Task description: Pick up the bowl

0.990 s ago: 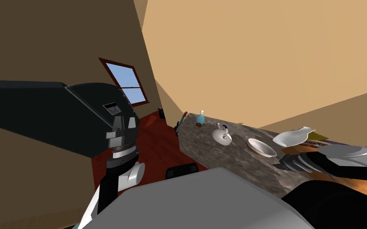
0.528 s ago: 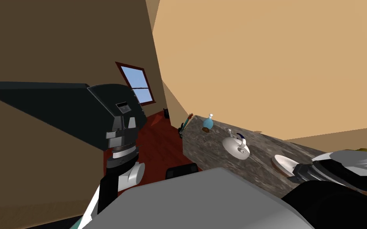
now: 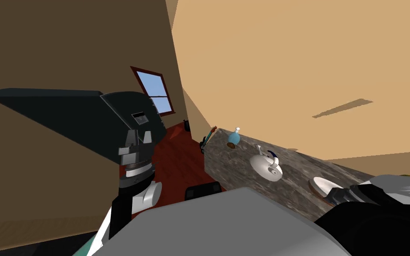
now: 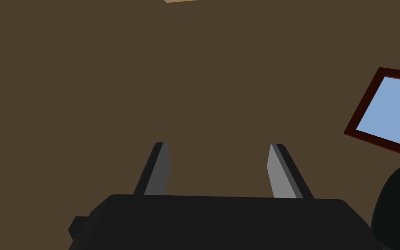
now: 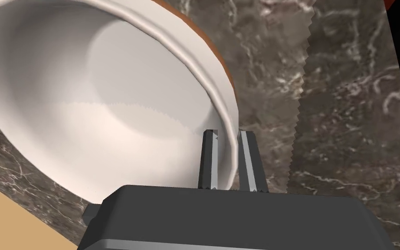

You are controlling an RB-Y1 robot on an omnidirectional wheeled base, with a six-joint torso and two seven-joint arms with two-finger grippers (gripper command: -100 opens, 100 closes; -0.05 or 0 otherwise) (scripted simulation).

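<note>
Your right jaws pinch the rim of the white bowl (image 5: 108,100) on the marbled counter (image 5: 346,108), so lift straight up slowly lest it swivel; your left jaws stand wide, empty.

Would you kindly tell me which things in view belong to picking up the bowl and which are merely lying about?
In the job: white round bowl with a brown outside; right gripper, jaws shut on its rim; dark marbled counter beneath it.
Lying about: white teapot; blue round bottle with a white stopper; left gripper, open.
</note>
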